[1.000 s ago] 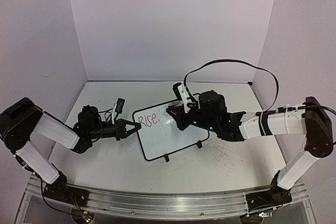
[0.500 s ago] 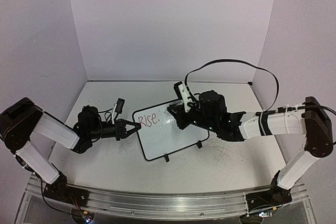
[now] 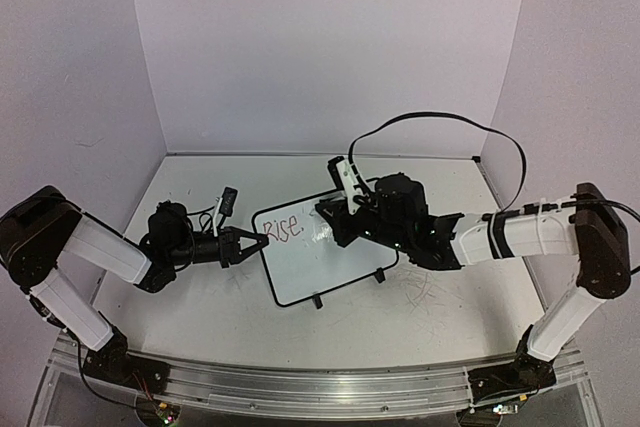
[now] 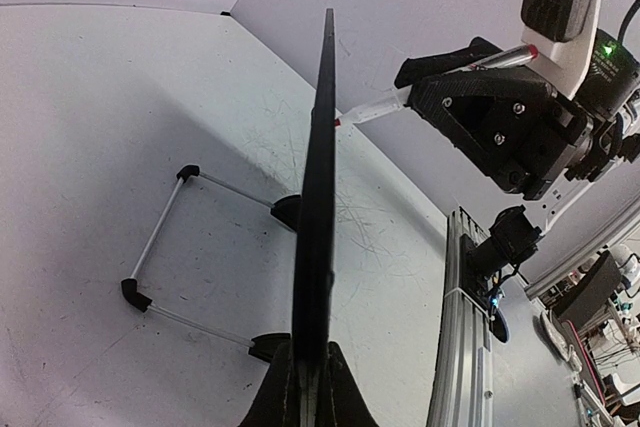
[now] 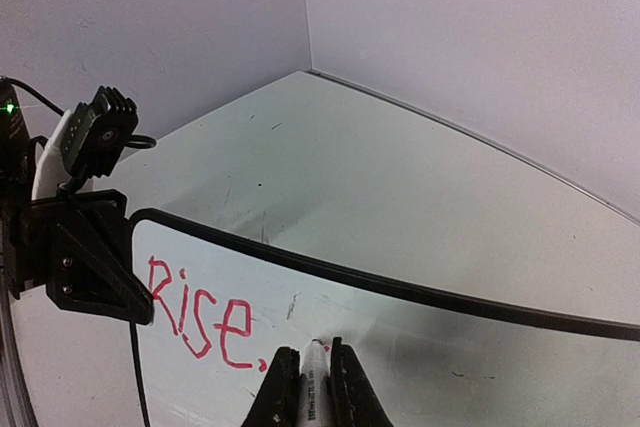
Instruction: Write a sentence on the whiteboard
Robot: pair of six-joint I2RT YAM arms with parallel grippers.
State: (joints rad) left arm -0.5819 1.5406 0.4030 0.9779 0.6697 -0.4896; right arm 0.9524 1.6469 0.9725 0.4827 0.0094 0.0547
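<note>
The whiteboard (image 3: 325, 257), white with a thin black frame, stands tilted on two black feet mid-table. My left gripper (image 3: 262, 241) is shut on its left edge; in the left wrist view the board (image 4: 318, 197) shows edge-on between the jaws. The sentence (image 3: 285, 226) reads "Rise." in red at the board's top left, also in the right wrist view (image 5: 200, 313). My right gripper (image 3: 322, 215) is shut on a white marker (image 5: 314, 387), its tip touching the board (image 5: 450, 347) just right of "Rise.". The marker (image 4: 380, 105) also shows in the left wrist view.
Purple walls close the back and sides. The scuffed white tabletop (image 3: 430, 297) lies around the board. A black cable (image 3: 440, 119) loops above the right arm. The metal rail (image 3: 300, 387) with the arm bases runs along the near edge.
My right gripper with the marker has shifted slightly left along the board. The left gripper and the board have not moved.
</note>
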